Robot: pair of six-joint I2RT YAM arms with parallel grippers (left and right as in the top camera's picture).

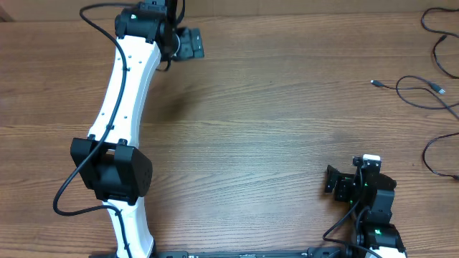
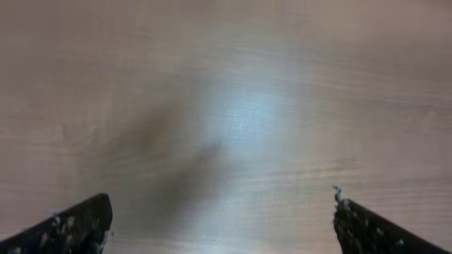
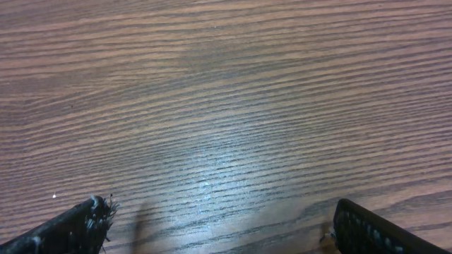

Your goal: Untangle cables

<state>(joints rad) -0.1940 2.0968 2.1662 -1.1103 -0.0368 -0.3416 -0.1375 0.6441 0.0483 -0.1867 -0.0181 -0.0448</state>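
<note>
Left claw [image 1: 188, 44] is spread wide and empty at far side of table [image 1: 272, 129], arm stretched out; its wrist cam shows only blurred wood btwn the two dark fingers [image 2: 78, 226]. Right claw [image 1: 333, 183] is also wide open, empty, tucked close to its base at near right, fingers [image 3: 70, 226] apart over wood grain. Cables [image 1: 423, 97] lie along right edge of table, thin black loops w/ small silver-tipped plugs [image 1: 374, 83], well apart from both claws, some running out of view
</note>
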